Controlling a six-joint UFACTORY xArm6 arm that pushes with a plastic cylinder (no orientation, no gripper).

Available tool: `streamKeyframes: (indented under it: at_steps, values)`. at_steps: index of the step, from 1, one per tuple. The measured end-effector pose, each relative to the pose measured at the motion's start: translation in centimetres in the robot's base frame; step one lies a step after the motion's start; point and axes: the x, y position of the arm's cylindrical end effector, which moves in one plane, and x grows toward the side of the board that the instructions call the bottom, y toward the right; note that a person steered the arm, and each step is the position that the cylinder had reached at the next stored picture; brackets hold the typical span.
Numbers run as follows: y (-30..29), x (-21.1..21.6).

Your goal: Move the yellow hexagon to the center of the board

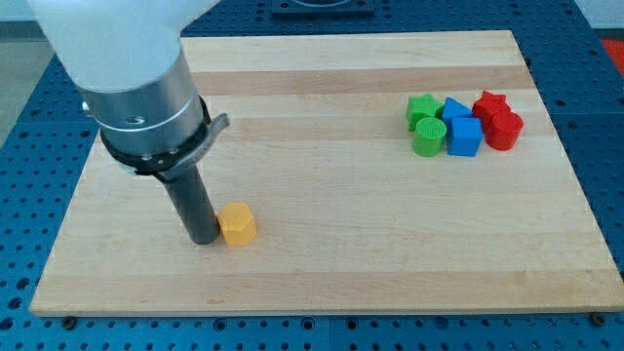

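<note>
Yellow hexagon (237,224) sits on the board (322,244) in the lower left part of the view, upright on its flat face. My tip (204,239) stands just to its left, touching it or nearly so; I cannot tell whether any gap is left between them. I carry no pincer, only the straight dark rod, so nothing of mine is apart, together or clamped on anything. The rod comes down from a metal collar and a white arm body that fill the view's upper left corner.

The hexagon lies left of and below the board's middle, well apart from the other blocks. Those 6 form a tight cluster near the view's upper right: a green star-like block (422,106) with a green cylinder (428,136) just below it, a blue block (454,108) whose shape I cannot make out with a blue cube (464,136) just below it, then a red star (490,102) with a red cylinder (504,130) just below it. Neighbours in that cluster touch or nearly touch.

Beyond the wooden board's edges, a blue perforated table (29,175) shows on all sides
</note>
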Motion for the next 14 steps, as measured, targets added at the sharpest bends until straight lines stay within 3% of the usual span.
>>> streamKeyframes:
  at_steps: [3,5,7,14]
  values:
    - [1.1,-0.9]
    - [1.6,2.9]
    - [4.5,-0.4]
    - [4.2,-10.9]
